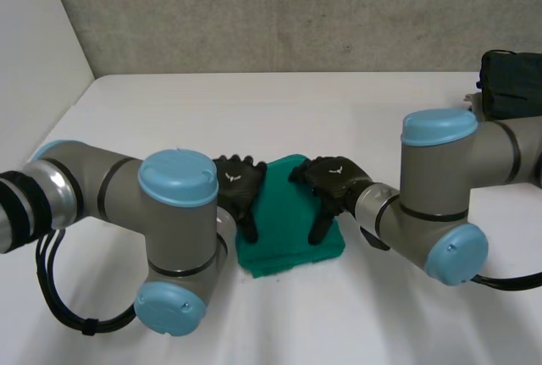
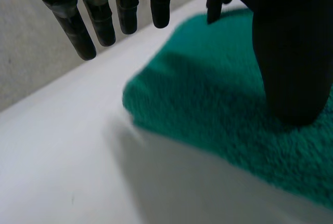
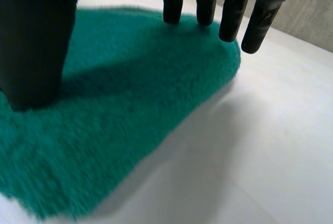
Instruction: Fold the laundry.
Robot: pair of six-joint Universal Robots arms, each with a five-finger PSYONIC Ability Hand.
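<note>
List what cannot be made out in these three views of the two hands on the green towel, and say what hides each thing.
1. Head view: the green towel's left edge, hidden under the left hand and behind the left arm.
2. Head view: the black object, cut off by the picture's edge, so its kind is unclear.
3. Right wrist view: the cloth beneath the right hand's thumb. The number of folded layers is too blurred to tell.

A white table (image 1: 296,111) spreads across the scene under even light. At 12 o'clock a grey concrete wall (image 1: 296,9) meets its far edge. At 10 o'clock stands a white side wall (image 1: 34,35). At 3 o'clock sits a black object (image 1: 512,84).
</note>
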